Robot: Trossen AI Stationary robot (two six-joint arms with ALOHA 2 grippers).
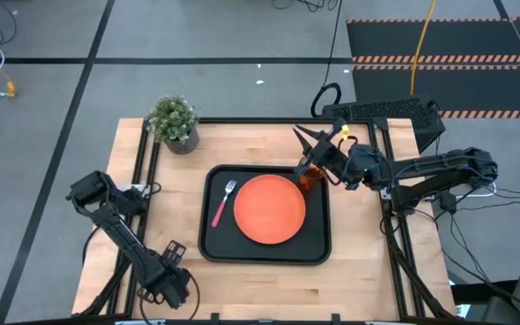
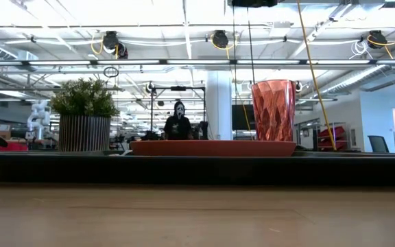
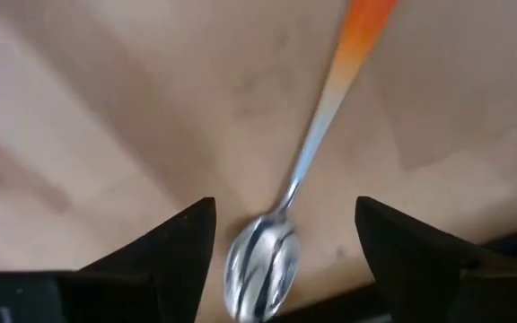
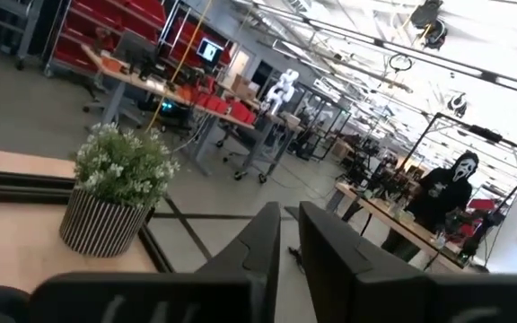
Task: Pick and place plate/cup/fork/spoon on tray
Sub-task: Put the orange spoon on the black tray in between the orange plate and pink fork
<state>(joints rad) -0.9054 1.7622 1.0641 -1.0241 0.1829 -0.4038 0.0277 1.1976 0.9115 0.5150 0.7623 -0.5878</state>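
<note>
Left gripper (image 3: 285,260) at the table's 7 o'clock corner, fingers spread wide astride the spoon (image 3: 263,269) bowl on bare wood. Right gripper (image 1: 307,144), fingers nearly together, hangs above the cup (image 1: 309,180) at the tray's (image 1: 264,255) 1 o'clock corner. Risk: closing on the rounded bowl could squirt it sideways.
</note>
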